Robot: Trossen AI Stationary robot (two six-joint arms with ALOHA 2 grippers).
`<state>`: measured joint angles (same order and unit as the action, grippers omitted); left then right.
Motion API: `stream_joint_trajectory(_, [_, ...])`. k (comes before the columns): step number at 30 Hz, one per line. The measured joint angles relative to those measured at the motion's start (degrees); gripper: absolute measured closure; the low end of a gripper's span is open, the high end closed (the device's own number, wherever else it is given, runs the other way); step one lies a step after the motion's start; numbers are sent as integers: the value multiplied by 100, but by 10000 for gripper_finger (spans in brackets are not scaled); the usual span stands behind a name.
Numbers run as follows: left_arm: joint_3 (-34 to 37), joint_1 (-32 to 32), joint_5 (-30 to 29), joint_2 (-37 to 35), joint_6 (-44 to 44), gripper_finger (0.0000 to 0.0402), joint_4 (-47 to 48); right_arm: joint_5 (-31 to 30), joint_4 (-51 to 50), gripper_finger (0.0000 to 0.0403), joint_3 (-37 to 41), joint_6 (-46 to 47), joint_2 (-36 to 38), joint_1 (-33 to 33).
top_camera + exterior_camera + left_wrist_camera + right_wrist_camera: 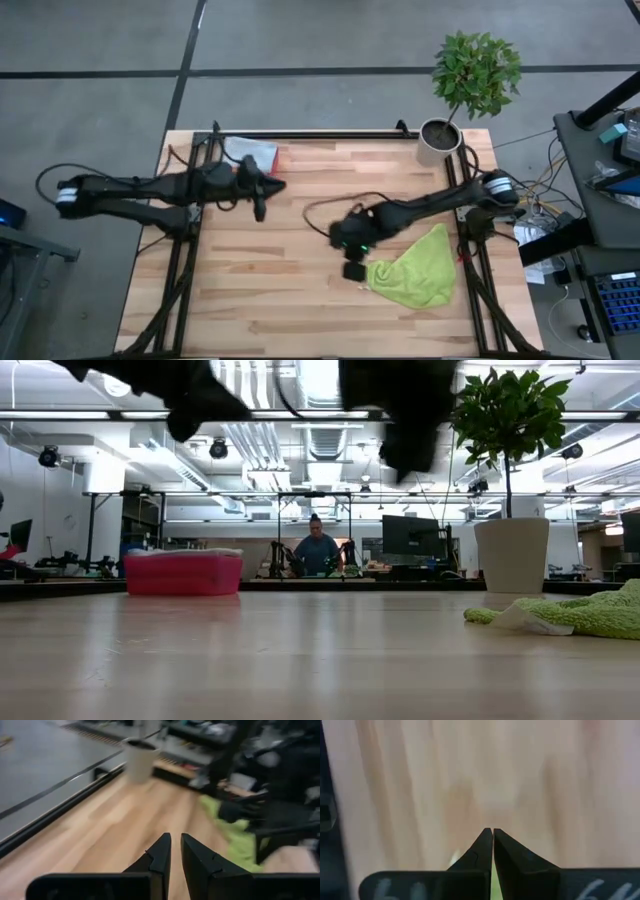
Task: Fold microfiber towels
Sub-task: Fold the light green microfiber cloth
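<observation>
A lime green microfiber towel (415, 270) lies crumpled on the table's near right part, resting flat on the wood (580, 615). It also shows in the left wrist view (235, 835). My right gripper (353, 268) hangs shut in the air just left of the towel's left edge, slanting down (492, 831), with bare wood below it. My left gripper (278, 185) is left of the table's middle, raised and pointing nearly level toward the table's right. Its fingers (175, 840) stand a narrow slit apart with nothing between them. The other towels lie in the bin.
A pink-red bin (265, 155) with pale cloth in it stands at the far left (183, 573). A potted plant (440, 140) in a white pot stands at the far right corner (510, 555). Bare wood lies between the arms (300, 270). A person sits in the room beyond (317, 550).
</observation>
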<state>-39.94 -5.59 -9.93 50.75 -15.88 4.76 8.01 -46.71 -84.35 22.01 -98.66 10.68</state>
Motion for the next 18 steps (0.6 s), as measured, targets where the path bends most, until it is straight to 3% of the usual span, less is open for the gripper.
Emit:
stream_joint_trajectory(6, [-12, 616, -6, 789, 13, 373, -948, 1036, -122, 379, 1088, 1810, 741, 622])
stream_joint_trajectory(11, [-20, 864, -13, 1376, -26, 373, -1395, 998, -158, 327, 1759, 2846, 888, 1007])
stream_joint_trajectory(18, [-33, 1023, -12, 1858, -36, 373, -1787, 995, 303, 241, 2451, 3091, 777, 1346])
